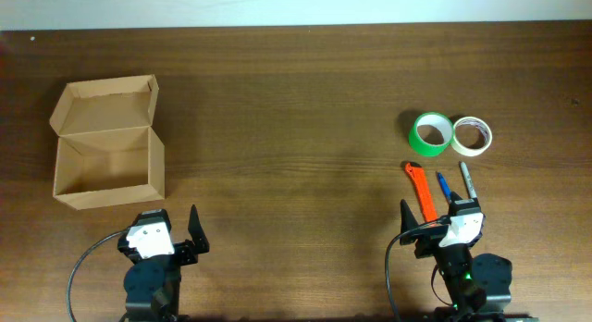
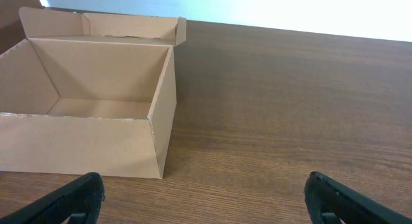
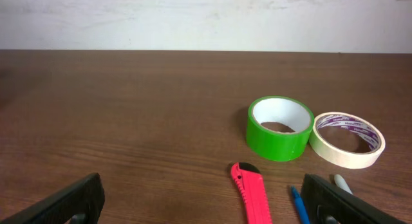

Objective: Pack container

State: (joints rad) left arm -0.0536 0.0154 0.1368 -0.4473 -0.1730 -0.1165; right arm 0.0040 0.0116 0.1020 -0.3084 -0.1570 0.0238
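Observation:
The tan cardboard container (image 1: 109, 165) stands open at the left of the table, its flap lid folded back; the left wrist view shows it empty (image 2: 90, 108). My left gripper (image 1: 176, 237) is open and empty, just in front of the container's right corner (image 2: 205, 198). A green tape roll (image 1: 430, 134), a cream tape roll (image 1: 472, 135), a red box cutter (image 1: 422, 191), a blue pen (image 1: 443, 186) and a white marker (image 1: 466, 179) lie at the right. My right gripper (image 1: 435, 228) is open and empty, over the cutter's near end (image 3: 205, 201).
The wooden table (image 1: 296, 100) ends at a pale wall along the far edge. In the right wrist view the green roll (image 3: 280, 129), cream roll (image 3: 347, 139) and cutter (image 3: 252, 193) lie close ahead.

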